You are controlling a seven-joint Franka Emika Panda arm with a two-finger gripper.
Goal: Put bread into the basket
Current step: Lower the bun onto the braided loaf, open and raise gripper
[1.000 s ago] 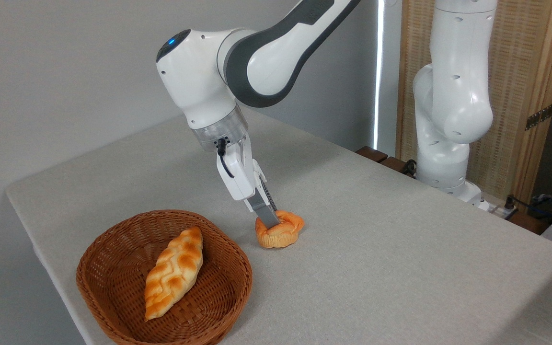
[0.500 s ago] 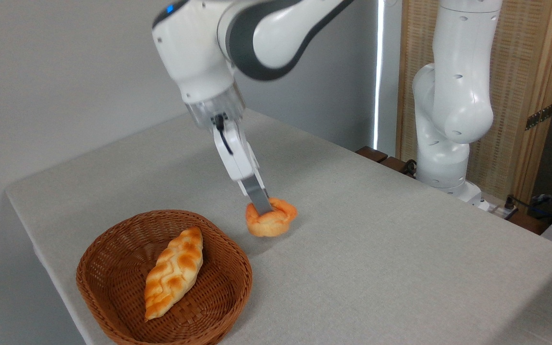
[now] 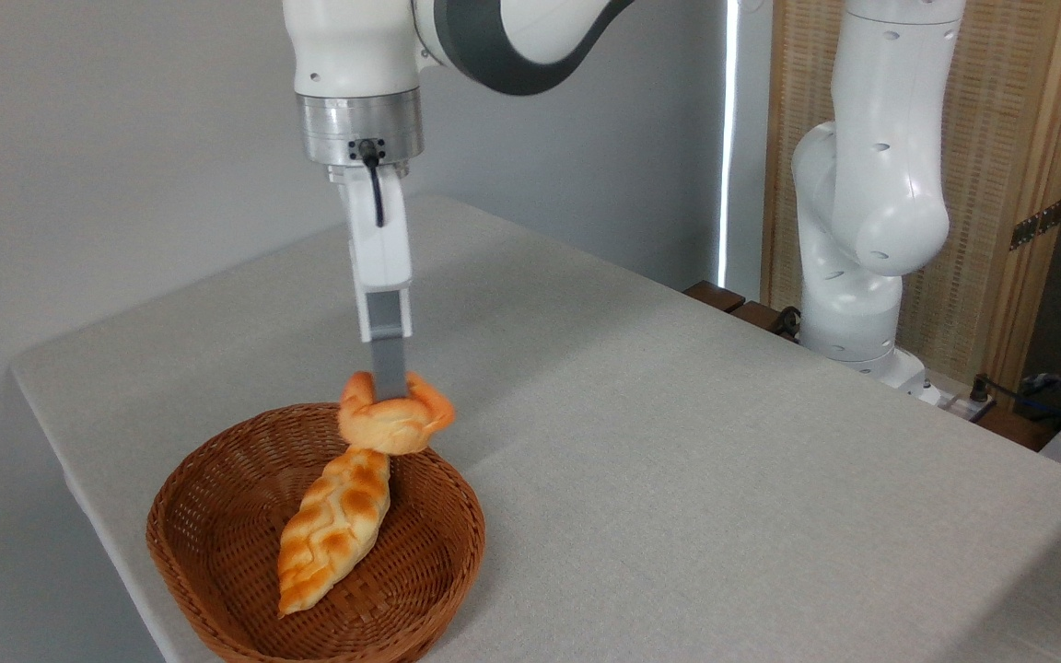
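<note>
One bread (image 3: 394, 425) clamped in my gripper (image 3: 390, 394), airborne over the far rim of the basket (image 3: 217, 608). I see the braided loaf (image 3: 332, 523) lying inside, gripper pointing straight down.

Matt, ridged orange-golden round bun (image 3: 394, 425), folded look. Brown oval woven wicker basket (image 3: 217, 516), rough ribbed weave. Long braided golden loaf (image 3: 335, 523), shiny crust. Matt grey cloth-textured table top (image 3: 678, 460). Smooth glossy white plastic arm shell (image 3: 351, 46); brushed metal wrist ring (image 3: 360, 129); matt grey gripper (image 3: 390, 391) finger.
</note>
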